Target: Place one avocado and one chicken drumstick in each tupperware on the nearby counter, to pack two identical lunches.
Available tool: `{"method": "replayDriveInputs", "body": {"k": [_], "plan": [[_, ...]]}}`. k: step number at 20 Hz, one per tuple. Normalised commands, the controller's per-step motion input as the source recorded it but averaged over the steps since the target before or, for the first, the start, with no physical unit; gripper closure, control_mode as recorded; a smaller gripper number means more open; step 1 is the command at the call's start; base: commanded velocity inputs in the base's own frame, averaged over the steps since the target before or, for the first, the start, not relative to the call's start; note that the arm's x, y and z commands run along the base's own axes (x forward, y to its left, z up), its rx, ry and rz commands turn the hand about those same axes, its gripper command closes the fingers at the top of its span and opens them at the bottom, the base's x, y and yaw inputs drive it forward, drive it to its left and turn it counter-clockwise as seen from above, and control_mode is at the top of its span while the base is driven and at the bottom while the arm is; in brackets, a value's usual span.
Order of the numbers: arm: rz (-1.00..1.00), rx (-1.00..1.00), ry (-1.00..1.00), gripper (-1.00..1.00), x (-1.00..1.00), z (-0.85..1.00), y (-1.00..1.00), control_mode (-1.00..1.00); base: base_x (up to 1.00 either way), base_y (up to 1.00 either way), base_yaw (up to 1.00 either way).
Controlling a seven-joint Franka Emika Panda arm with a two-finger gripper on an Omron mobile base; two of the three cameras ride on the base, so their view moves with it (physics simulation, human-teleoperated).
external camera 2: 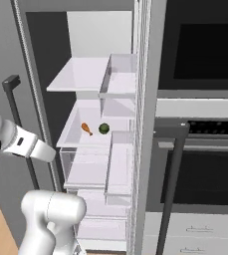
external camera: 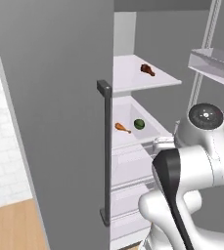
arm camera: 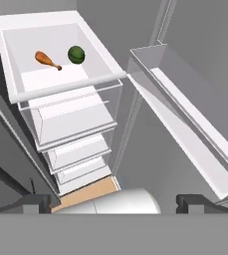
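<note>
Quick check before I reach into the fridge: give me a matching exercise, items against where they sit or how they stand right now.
Items:
1. avocado
2. dark drumstick
3. orange drumstick
4. gripper

Places or states:
A. alone on the upper fridge shelf
B. open, holding nothing, outside the fridge
C. middle shelf, round and green
D. middle shelf, beside the green fruit, thin bone end pointing towards it

Pairs: 1-C, 2-A, 3-D, 4-B
</note>
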Motion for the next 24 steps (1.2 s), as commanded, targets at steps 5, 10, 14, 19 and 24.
{"method": "replayDriveInputs", "body": {"k": [5,10,14,19,24], "plan": [[0.00,0.00,0.00,-1.00,0.00,0.00,0.00,1.00,0.32,-0.01,-0.11],[0.00,0.00,0.00,-1.00,0.00,0.00,0.00,1.00,0.28,0.00,-0.09],[0.00,0.00,0.00,-1.00,0.00,0.00,0.00,1.00,0.22,-0.02,-0.08],[0.00,0.00,0.00,-1.00,0.00,0.00,0.00,1.00,0.22,0.00,-0.04],[0.01,0.00,0.00,-1.00,0.21,0.00,-0.10,-1.00,0.05,0.00,0.00]]}}
